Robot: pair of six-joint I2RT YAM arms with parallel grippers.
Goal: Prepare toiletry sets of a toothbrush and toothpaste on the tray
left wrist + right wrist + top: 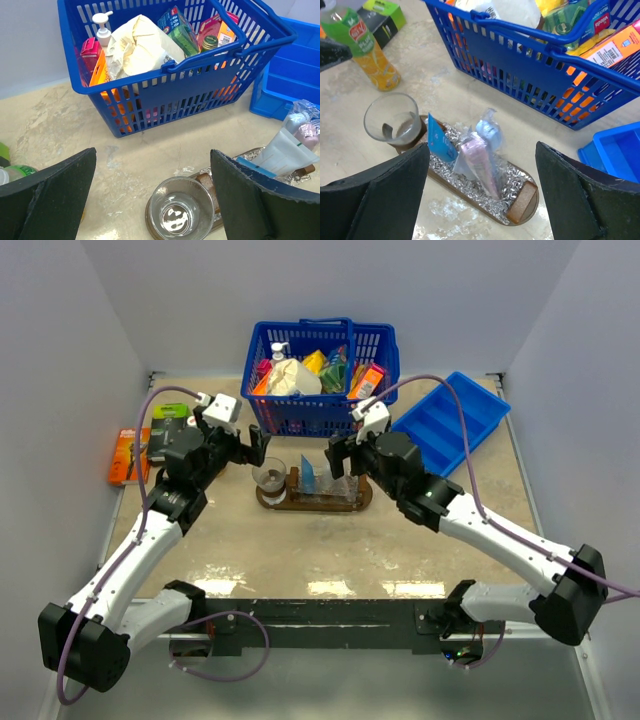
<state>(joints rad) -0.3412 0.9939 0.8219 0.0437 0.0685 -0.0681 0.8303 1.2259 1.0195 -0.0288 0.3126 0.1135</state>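
Centre top, blue basket [320,375] of packets [175,27]; below, tray [522,200] bearing glass cup [392,117], blue tube [439,141]. Beige tabletop [330,550], white walls [330,290]. Left gripper [255,448], right gripper [340,455] splayed, grasping nothing.

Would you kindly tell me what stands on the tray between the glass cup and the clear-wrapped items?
A flat blue tube stands between the glass cup and the wrapped items; the right wrist view shows it clearly.

No wording reads clearly; only a barcode shows on the orange box [226,34].
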